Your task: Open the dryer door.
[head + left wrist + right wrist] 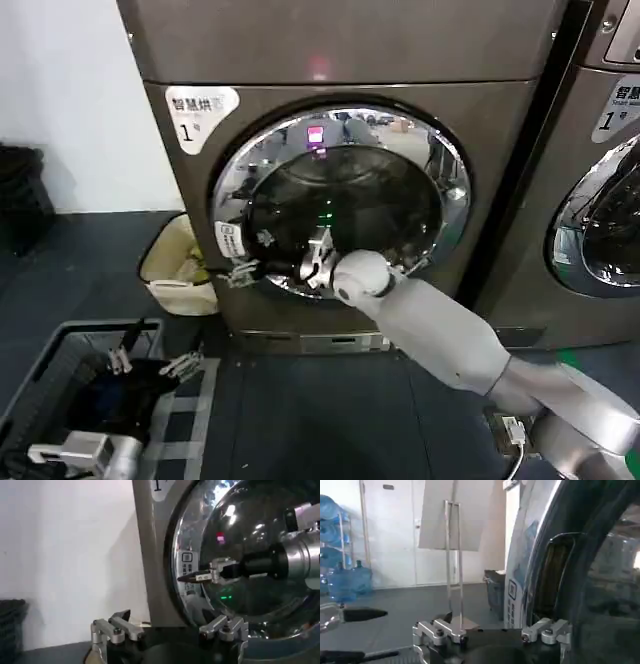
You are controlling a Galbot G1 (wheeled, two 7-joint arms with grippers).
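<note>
Right claw (243, 270) at dryer door (440, 150)

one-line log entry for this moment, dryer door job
door: dryer door shut | right gripper: at door's left rim, fingers open | left gripper: parked low over basket, open | phase: reaching rim

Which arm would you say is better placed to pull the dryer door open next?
The right: its right gripper is already at the left rim of the dryer door, while the left gripper hangs low over the basket.

Head view dim, floor near black. Glare and room reflections on the dryer door (340, 200) chrome from 9 to 3 o'clock; magenta spot at 12. Wrist views soft.
</note>
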